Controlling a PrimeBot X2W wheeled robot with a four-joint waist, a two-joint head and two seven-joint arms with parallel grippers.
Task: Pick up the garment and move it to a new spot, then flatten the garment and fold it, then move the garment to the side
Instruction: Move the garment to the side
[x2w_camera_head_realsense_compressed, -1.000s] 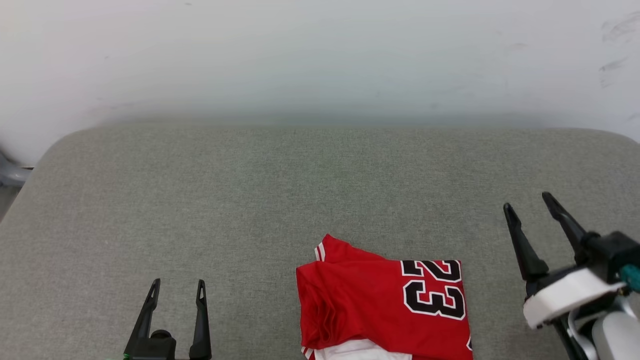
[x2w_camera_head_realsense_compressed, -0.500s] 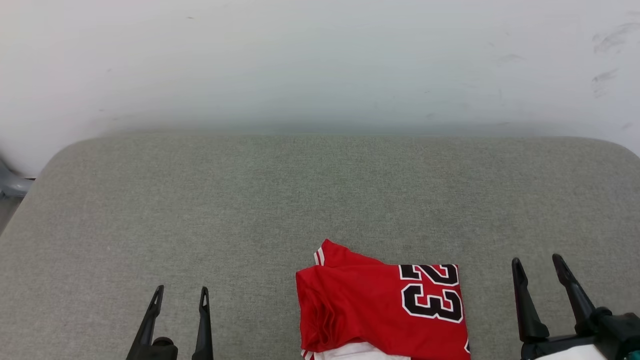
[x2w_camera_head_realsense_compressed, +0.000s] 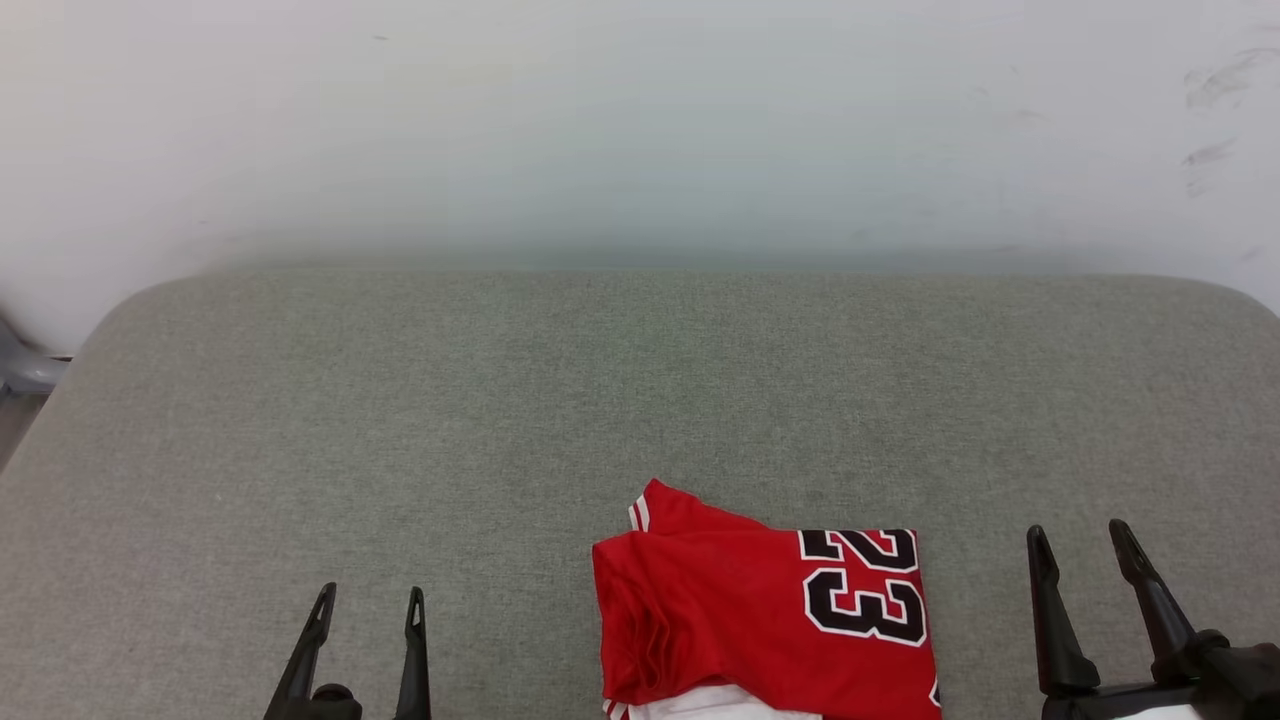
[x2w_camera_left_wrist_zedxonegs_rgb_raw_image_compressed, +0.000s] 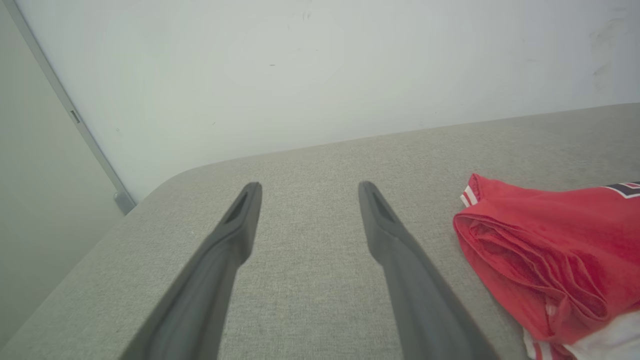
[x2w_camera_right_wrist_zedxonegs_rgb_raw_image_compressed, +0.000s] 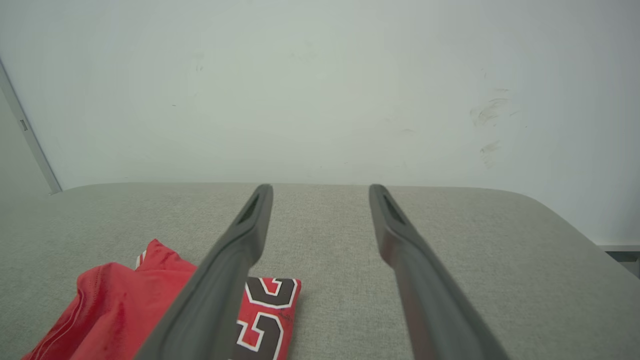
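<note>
L gripper (x2w_camera_head_realsense_compressed: 370, 598) sits low at left, fingers spread apart w/ nothing btwn them. The folded red shirt (x2w_camera_head_realsense_compressed: 730, 610) lies flat on the grey padded top (x2w_camera_head_realsense_compressed: 600, 380) at the near edge, right of centre, "23" up. R gripper (x2w_camera_head_realsense_compressed: 1080, 540) is just right of it, also spread, empty.
</note>
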